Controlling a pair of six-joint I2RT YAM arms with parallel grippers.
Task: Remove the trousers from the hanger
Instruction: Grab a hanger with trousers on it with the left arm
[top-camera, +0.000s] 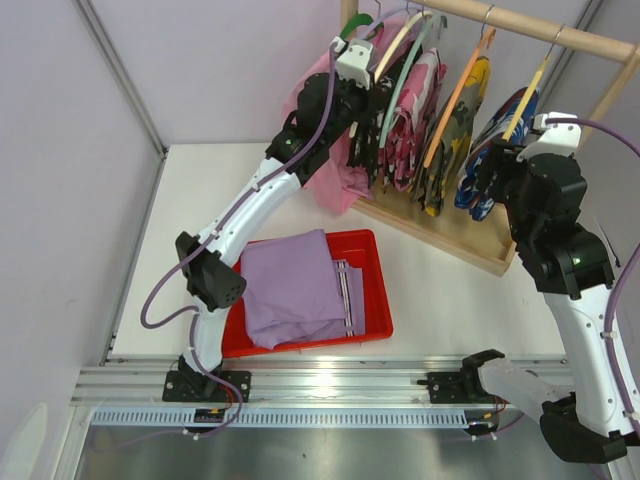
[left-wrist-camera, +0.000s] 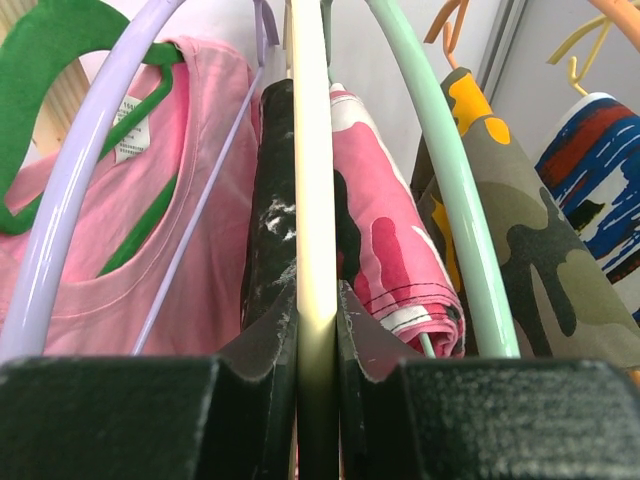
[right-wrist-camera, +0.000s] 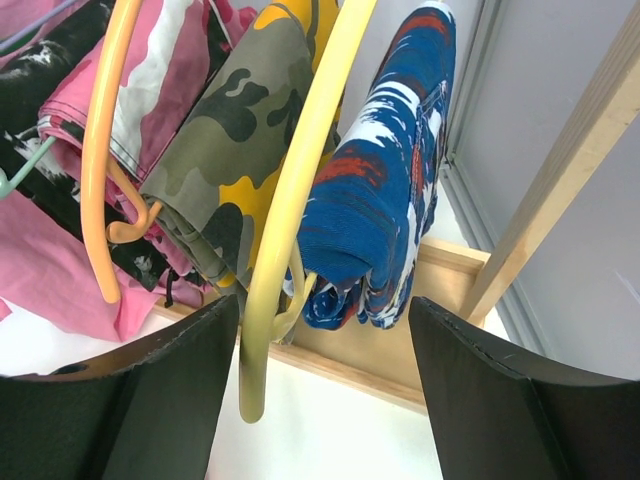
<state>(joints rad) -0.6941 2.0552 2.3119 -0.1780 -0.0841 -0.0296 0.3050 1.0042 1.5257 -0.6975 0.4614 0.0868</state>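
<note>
1. the left gripper (left-wrist-camera: 318, 300) is pressed together on the arm of a slim cream plastic hanger (left-wrist-camera: 310, 150), at the left end of the wooden clothes rack (top-camera: 450, 235) on the far side of the white table (top-camera: 450, 300).
2. the black white-speckled cloth trousers (left-wrist-camera: 268, 230) hang folded on the cream hanger, touching the left finger, with a pink cotton shirt (left-wrist-camera: 190, 200) further left.
3. the pale lavender cloth trousers (top-camera: 290, 285) lie crumpled in the red plastic tray (top-camera: 375, 250), near the left arm's base.
4. the right gripper (right-wrist-camera: 322, 305) is spread wide, holding nothing; a yellow plastic hanger (right-wrist-camera: 300, 170) carrying a blue-red-white patterned garment (right-wrist-camera: 390, 190) stands between its fingers.
</note>
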